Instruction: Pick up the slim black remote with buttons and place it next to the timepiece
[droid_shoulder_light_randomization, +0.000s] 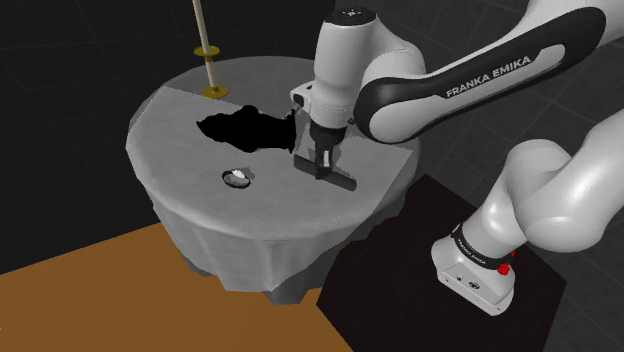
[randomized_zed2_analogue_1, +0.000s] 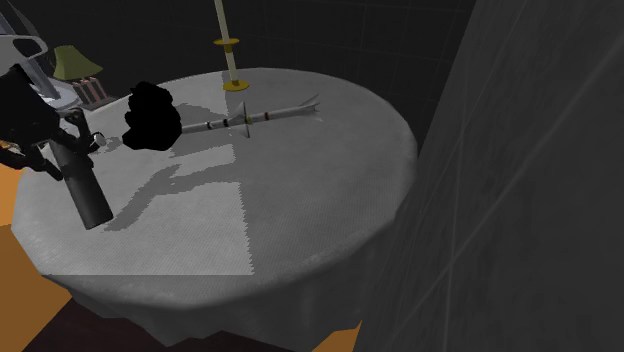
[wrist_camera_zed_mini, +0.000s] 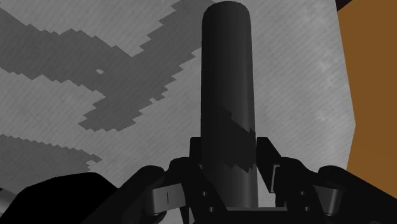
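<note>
My gripper (droid_shoulder_light_randomization: 322, 163) is shut on the slim dark remote (droid_shoulder_light_randomization: 341, 181), clasping one end so that the rest sticks out past the fingertips. In the wrist view the remote (wrist_camera_zed_mini: 228, 83) runs straight out from between the fingers (wrist_camera_zed_mini: 267, 156) over the grey cloth. From the second exterior view the gripper (randomized_zed2_analogue_1: 62, 150) holds the remote (randomized_zed2_analogue_1: 88, 195) tilted, just above the table, with its shadow beside it. The timepiece (droid_shoulder_light_randomization: 238, 178), a small dark round thing with a pale face, lies on the cloth toward the shoulder view's left of the gripper.
The round table (droid_shoulder_light_randomization: 280, 240) wears a grey draped cloth. A black blob (droid_shoulder_light_randomization: 245, 128) lies near its middle, and a gold stand with a thin pole (droid_shoulder_light_randomization: 210, 60) stands at the far rim. A long grey rod (randomized_zed2_analogue_1: 250, 117) lies beyond the blob. Orange floor (droid_shoulder_light_randomization: 120, 290) borders the table.
</note>
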